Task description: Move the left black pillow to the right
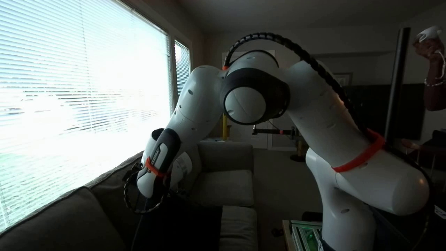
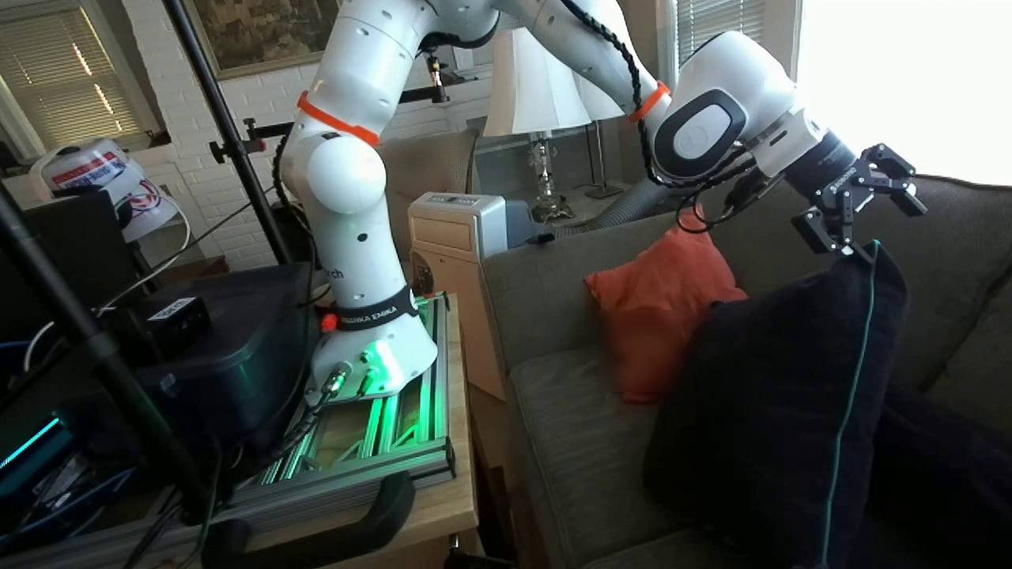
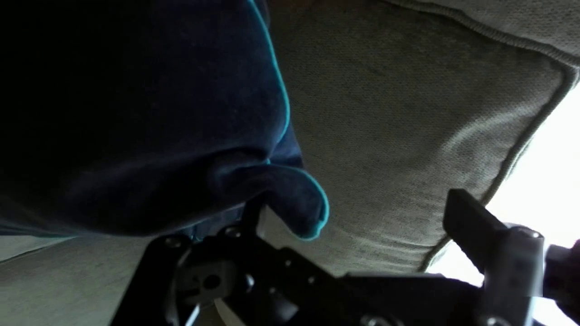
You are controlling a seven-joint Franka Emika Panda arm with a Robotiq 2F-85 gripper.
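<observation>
Over grey fabric sofa worktop (image 2: 557, 446), hovering with end effector (image 2: 870, 212) spread wide; having black, teal-piped, squarish fabric pillow (image 2: 779, 399) near, toward seven o'clock in an exterior view.

The black, roughly square, soft fabric pillow (image 2: 775, 411) is unpatterned, tinged navy in the wrist view, with bright teal piping (image 3: 288, 111) along its edges. The grey, broad-seated fabric sofa (image 2: 585, 442) leans brownish, while the orange-red, square cloth cushion (image 2: 664, 300) is one solid colour. The white, rounded robot arm (image 2: 364, 253) carries black rings (image 2: 405, 303) and orange straps (image 2: 338, 118); the angular, two-fingered end effector (image 2: 882, 229) is black. The silver, rail-built metal frame (image 2: 340, 480) glows green in places; the flat wooden surface (image 2: 462, 474) is pale tan.
</observation>
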